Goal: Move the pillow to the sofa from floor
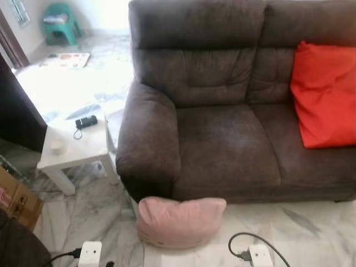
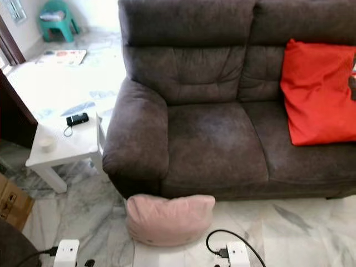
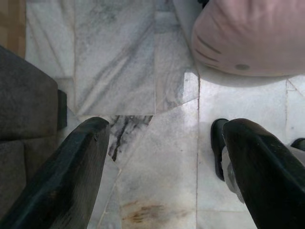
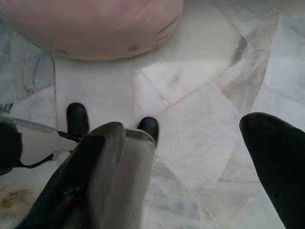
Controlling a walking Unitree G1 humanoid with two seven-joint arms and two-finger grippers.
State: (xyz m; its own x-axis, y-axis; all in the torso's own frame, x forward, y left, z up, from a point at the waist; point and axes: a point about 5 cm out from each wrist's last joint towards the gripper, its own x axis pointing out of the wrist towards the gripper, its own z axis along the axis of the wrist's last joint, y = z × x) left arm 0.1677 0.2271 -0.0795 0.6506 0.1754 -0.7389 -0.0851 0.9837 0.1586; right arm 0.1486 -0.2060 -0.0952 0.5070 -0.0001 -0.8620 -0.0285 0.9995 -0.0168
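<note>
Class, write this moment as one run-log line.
pink pillow: on floor against sofa | left gripper: open above floor | right gripper: open above floor | grasp: not yet

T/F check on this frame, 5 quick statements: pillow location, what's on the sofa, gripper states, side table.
1. The pink pillow lies on the floor against the sofa's front. True.
2. A red cushion leans on the backrest of the sofa's right seat. True.
3. The left gripper is shut on the pink pillow. False: its fingers are spread open over bare marble floor, with the pillow ahead of them and untouched.
4. The right gripper is open and holds nothing. True.
5. The white side table stands to the right of the sofa. False: it stands at the sofa's left arm, with a small black device on it.
</note>
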